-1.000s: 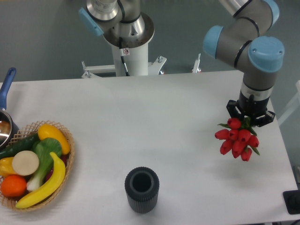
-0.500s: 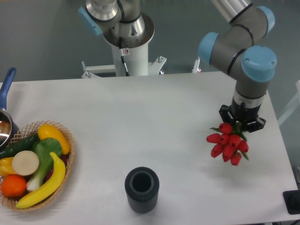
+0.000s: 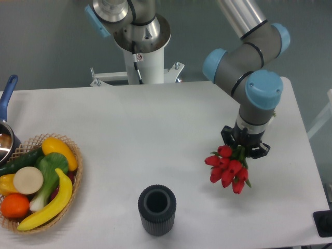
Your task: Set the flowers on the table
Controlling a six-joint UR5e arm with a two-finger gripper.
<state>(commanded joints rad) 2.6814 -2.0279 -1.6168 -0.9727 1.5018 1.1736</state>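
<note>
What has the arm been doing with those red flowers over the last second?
The gripper has carried the flowers leftward and slightly toward the front of the table, away from its right edge. It has kept hold of them throughout; nothing was let go. The dark ribbed cup, the wicker basket of toy produce and the pot at the left edge stayed put.

Lighting: even, diffuse, fairly bright; source appeared overhead. Desk (image 3: 155, 129): white matte surface evenly lit, no glare, faint grey cast. Shadows: soft and weak; a slight dark patch lay under the flowers (image 3: 227, 167), another at the foot of the dark ribbed cup (image 3: 157, 209). Highlights: mild sheen on the metal arm tube and blue joint caps. Focus: moderately sharp overall, low resolution, fine detail soft. Edge distortion: none evident.
</note>
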